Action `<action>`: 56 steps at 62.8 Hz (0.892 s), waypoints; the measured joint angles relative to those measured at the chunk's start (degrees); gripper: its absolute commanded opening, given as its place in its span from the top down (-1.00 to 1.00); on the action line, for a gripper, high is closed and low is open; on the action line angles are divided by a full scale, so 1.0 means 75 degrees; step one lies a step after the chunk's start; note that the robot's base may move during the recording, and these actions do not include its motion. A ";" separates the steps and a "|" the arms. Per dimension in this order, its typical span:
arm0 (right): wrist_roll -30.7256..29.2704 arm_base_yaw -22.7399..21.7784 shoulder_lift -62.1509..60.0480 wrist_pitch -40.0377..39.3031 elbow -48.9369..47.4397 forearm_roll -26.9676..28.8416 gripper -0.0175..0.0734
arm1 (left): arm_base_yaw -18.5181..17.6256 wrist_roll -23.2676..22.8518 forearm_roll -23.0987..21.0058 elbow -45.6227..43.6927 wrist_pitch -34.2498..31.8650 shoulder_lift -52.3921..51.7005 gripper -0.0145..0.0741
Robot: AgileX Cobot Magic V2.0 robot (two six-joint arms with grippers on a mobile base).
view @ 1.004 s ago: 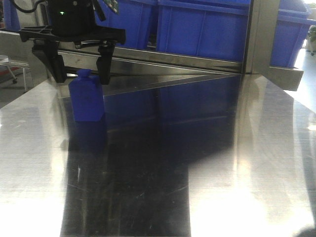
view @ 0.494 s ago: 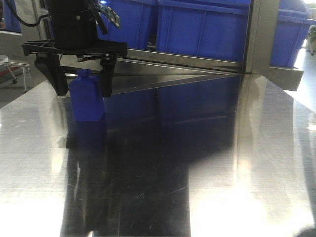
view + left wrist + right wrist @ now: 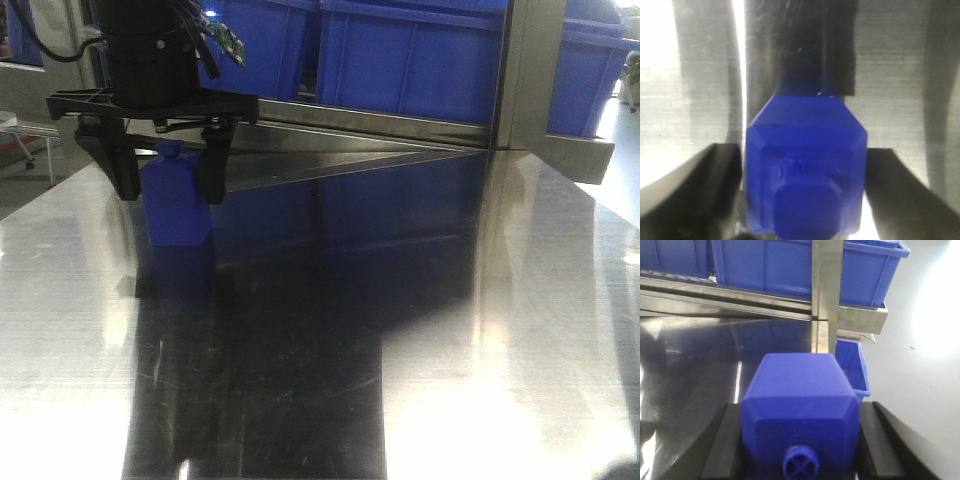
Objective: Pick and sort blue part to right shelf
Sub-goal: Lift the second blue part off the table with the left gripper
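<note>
Straddling the blue part (image 3: 178, 215), the left tool (image 3: 168, 190) hangs with its fingers apart, one on each side of the upright block, with a sliver of gap showing on the left. The part stands on the steel counter (image 3: 450, 320) at far left, just in front of the right shelf (image 3: 400, 125) and its blue crates (image 3: 420, 60). The right tool (image 3: 801, 445) is clamped on a knobbed blue block (image 3: 800, 395).

We count two small blue blocks: one blue part (image 3: 178, 212) with a flat stepped top and one blue block with a round knob (image 3: 800, 405). There are two grippers, the left gripper (image 3: 170, 193) and the right gripper (image 3: 801, 412). We make out at least three large blue crates (image 3: 410, 60), one right shelf (image 3: 400, 126), one small blue bin (image 3: 855, 367) and one steel table (image 3: 450, 350).
</note>
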 measured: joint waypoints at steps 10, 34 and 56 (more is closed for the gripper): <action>-0.0005 0.0000 0.0000 0.0000 0.0000 0.0000 -0.01 | 0.0000 0.0000 -0.0040 0.0000 0.0000 0.0000 0.13; -0.0005 0.0000 0.0000 0.0000 0.0000 0.0000 -0.01 | 0.0028 0.0145 -0.0417 0.0040 0.0000 -0.0407 0.20; -0.0005 0.0000 0.0000 0.0000 0.0000 0.0000 -0.01 | 0.0322 0.1747 -0.1172 0.1166 -0.0179 -0.2214 0.20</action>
